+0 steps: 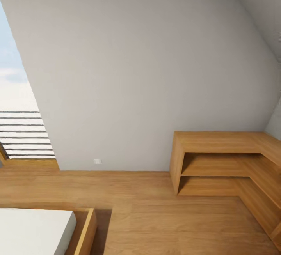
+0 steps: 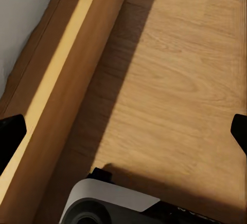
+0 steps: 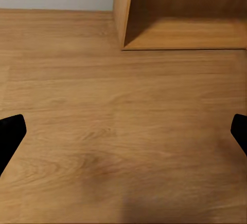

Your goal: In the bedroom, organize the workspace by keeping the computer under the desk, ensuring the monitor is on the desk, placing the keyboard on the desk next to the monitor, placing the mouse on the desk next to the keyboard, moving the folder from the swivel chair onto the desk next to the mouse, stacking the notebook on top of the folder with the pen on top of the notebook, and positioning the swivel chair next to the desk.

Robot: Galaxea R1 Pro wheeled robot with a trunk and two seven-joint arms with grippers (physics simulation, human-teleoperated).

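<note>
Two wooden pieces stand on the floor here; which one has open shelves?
The corner cabinet by the sloped wall: two open shelves. The bed frame has none.

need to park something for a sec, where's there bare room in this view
Wood floor lies bare between the bed frame and the low wood shelf unit. The shelf unit's top and both shelves look bare too. Tightest spot: the strip beside the bed frame.

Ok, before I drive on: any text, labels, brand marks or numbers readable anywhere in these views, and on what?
None can be read.
The small white plate low on the grey wall: blank at this size, too small to tell.
The wooden corner shelf unit, the wood floor and the bed frame: no markings.
The robot's pale housing in the left wrist view: no legible label.
</note>
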